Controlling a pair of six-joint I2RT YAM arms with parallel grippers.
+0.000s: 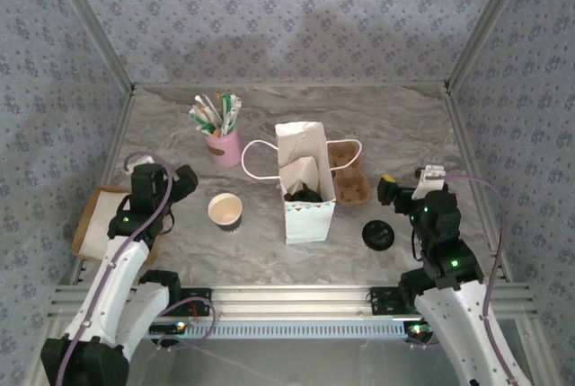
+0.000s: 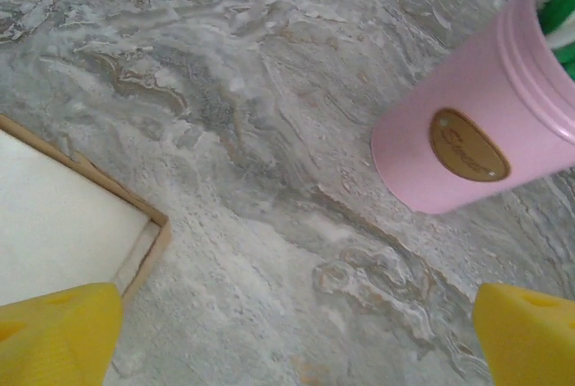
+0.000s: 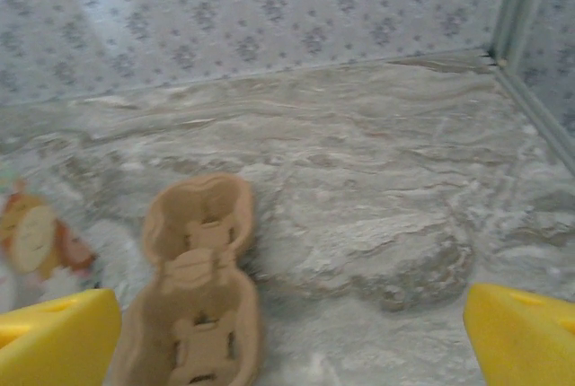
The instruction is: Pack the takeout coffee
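**Q:** What is seen around the scene?

**A:** Three walls [image 1: 287,9] are shown, papered in pale blue-grey and printed with small floral sprigs. Silver metal posts [image 1: 92,22] are set at the two back corners.

**Q:** What is laid beneath?

**A:** A tabletop [image 1: 404,121] with a grey marble pattern, veined in white and tan, is fitted between the walls. A ribbed aluminium rail [image 1: 296,298] is fixed along its near edge.

**Q:** How is it lit?

**A:** Soft, even light is cast from above. A faint, broad shadow is seen on the back wall.
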